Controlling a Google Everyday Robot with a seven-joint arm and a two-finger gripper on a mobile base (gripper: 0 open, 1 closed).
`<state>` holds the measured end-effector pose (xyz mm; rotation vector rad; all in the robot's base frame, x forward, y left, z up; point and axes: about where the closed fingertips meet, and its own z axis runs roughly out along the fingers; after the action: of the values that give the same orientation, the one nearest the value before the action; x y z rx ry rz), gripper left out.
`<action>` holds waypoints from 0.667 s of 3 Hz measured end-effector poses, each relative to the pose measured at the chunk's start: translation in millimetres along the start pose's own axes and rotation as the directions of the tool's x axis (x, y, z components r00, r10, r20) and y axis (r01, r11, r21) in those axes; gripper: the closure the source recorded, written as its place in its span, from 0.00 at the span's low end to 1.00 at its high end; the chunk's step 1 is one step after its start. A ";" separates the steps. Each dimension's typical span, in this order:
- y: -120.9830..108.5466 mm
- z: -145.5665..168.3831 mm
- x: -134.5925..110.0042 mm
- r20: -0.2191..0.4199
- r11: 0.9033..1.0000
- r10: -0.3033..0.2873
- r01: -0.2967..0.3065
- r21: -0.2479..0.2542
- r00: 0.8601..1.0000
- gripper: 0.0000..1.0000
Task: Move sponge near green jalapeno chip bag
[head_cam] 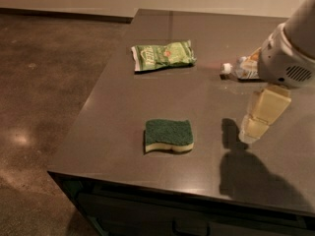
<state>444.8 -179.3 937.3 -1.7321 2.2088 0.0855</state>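
Observation:
The sponge (168,135), dark green on top with a pale yellow base, lies flat near the front of the dark table (123,97). The green jalapeno chip bag (163,55) lies flat at the back, well apart from the sponge. My gripper (258,119) hangs above the table at the right, to the right of the sponge and not touching it. It holds nothing that I can see. Its shadow falls on the table below it.
A clear plastic bottle with a white label (241,70) lies on its side at the back right, partly hidden by my arm (290,53). The table's left and front edges drop to a brown polished floor (44,82).

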 end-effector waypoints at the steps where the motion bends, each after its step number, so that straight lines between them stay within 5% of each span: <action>1: 1.3 29.4 -14.6 0.021 0.999 0.009 -0.008 -0.044 1.000 0.00; 2: 3.9 58.7 -31.2 0.048 0.997 0.011 -0.007 -0.072 0.999 0.00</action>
<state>460.4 -134.6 890.5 -1.7387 2.2040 0.2097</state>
